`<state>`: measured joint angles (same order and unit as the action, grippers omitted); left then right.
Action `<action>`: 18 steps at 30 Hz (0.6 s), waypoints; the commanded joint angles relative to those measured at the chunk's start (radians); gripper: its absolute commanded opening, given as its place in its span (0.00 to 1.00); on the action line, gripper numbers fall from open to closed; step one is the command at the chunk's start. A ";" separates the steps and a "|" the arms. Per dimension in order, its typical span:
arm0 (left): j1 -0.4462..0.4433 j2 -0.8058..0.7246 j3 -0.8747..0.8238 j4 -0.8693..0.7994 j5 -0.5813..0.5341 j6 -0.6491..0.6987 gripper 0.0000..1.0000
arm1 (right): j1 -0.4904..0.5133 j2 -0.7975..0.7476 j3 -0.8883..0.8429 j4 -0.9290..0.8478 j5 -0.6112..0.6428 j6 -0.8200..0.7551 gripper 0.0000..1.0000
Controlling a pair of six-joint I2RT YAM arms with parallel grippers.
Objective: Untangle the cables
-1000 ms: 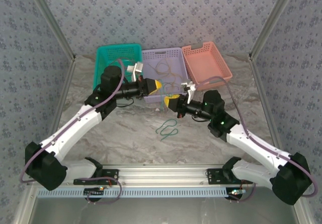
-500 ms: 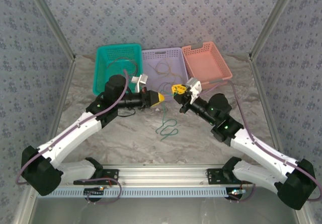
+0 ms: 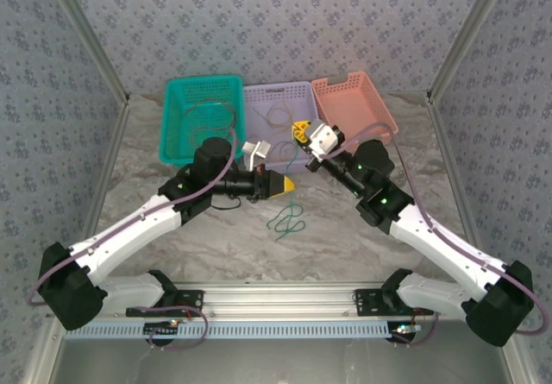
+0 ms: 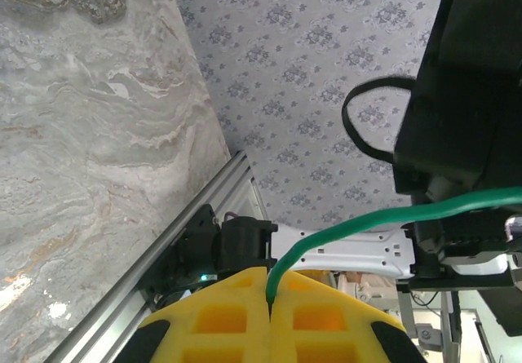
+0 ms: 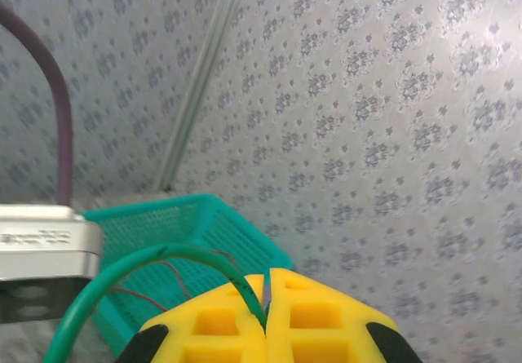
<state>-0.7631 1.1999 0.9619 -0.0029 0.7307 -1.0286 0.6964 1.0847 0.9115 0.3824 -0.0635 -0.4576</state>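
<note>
Inside the patterned walls, above the marbled table (image 3: 216, 237), your left pincer (image 4: 269, 298) is clamped shut on the green cable (image 4: 359, 226). Your right pincer (image 5: 266, 285) is shut on green cable too, likely the same one, and is raised near the purple basket (image 3: 276, 87). Its slack lies looped on the table between the arms, and other cables (image 3: 280, 112) sit in the purple basket and the teal basket (image 3: 203, 80). Draw the pincers apart slowly and level, watching that the loops open rather than cinch into a knot.
</note>
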 commanded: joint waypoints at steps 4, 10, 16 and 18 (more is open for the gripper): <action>-0.015 0.020 0.009 -0.169 0.062 0.096 0.00 | -0.066 0.061 0.135 0.022 0.086 -0.319 0.00; 0.009 0.003 -0.006 -0.331 0.056 0.192 0.00 | -0.138 0.049 0.161 -0.059 0.043 -0.497 0.00; 0.095 -0.019 -0.062 -0.464 0.054 0.270 0.00 | -0.159 0.050 0.178 -0.170 0.022 -0.725 0.00; 0.109 -0.009 -0.063 -0.507 0.049 0.298 0.00 | -0.157 0.060 0.173 -0.173 0.044 -0.816 0.00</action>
<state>-0.6605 1.1873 0.9432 -0.2478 0.7303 -0.8055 0.5728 1.1549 1.0088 0.1322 -0.1143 -1.0916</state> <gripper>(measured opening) 0.043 0.059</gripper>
